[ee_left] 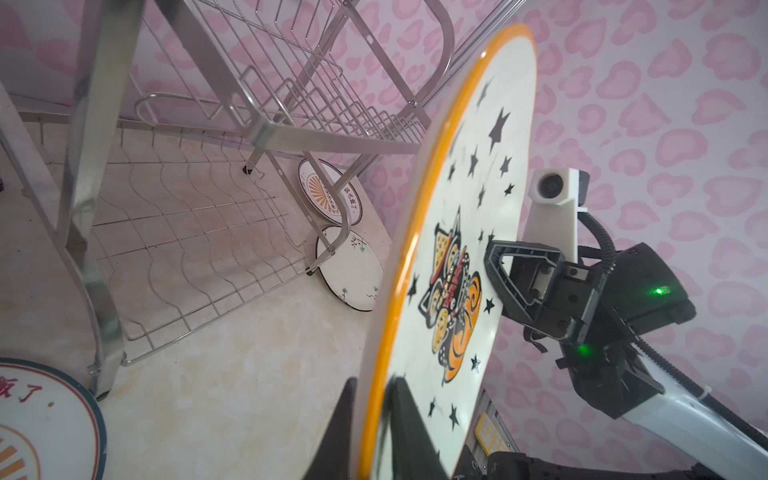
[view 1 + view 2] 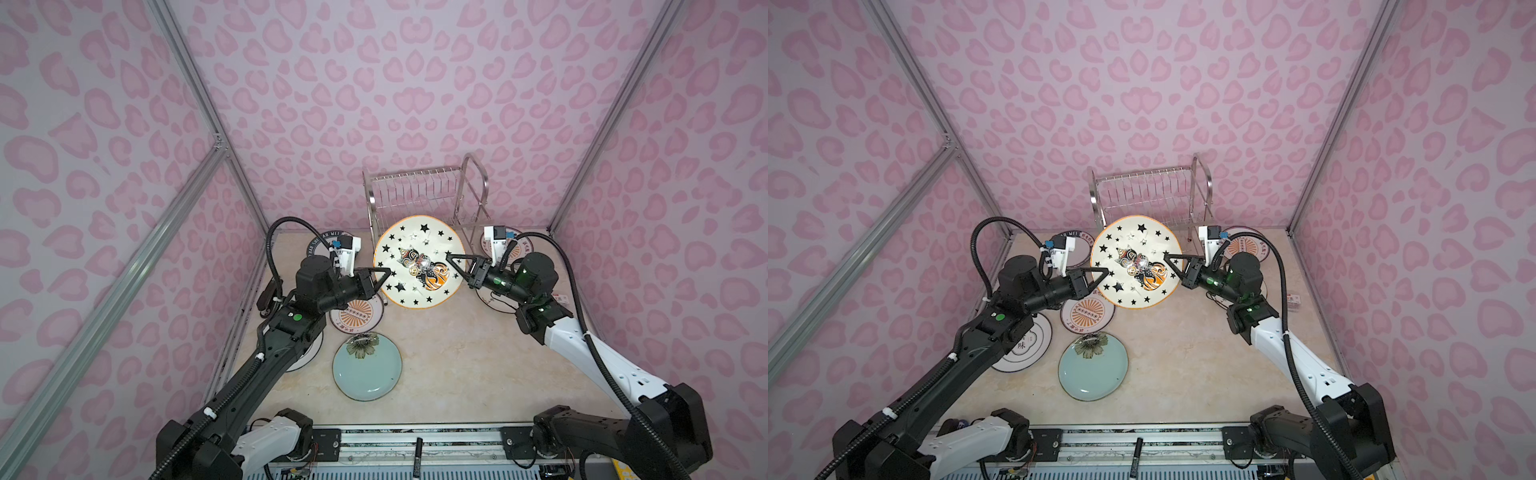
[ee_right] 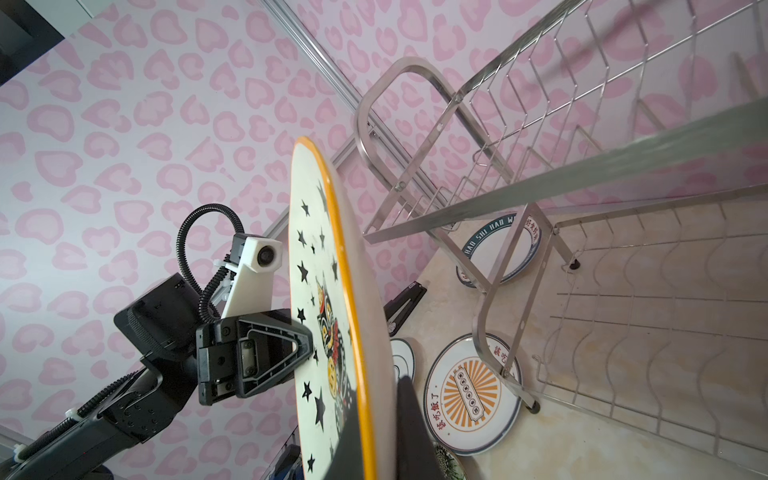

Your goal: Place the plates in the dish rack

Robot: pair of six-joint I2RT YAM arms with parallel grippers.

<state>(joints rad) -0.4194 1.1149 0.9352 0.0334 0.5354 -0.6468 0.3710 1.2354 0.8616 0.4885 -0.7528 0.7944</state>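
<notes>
Star-and-cat plate [image 2: 417, 262] is held tilted above the bench [image 2: 457, 365], just in front of the empty dish rack [image 2: 415, 187]. The left hand [image 2: 385, 277] and right hand [image 2: 451, 265] each pinch opposite rim edges. Next, probably: stand it upright, clear the front rail and lower it edge-first into a slot, minding the rack's side loop near the right hand and the sunburst plate [image 2: 356, 313] beneath.

Your rack [image 2: 424, 195] stands at the back of the worktop [image 2: 457, 374]. Just before it, the raised plate [image 2: 417, 262] hangs tilted between your left hand [image 2: 388, 272], gripping its left rim, and your right hand [image 2: 451, 262], gripping its right rim. Flat on the worktop lie the front plate [image 2: 368, 368] near the middle, the left plate [image 2: 357, 318] partly under your left arm, the back-left plate [image 2: 322, 241] behind your left hand, and the back-right plate [image 2: 515, 245] right of the rack.
</notes>
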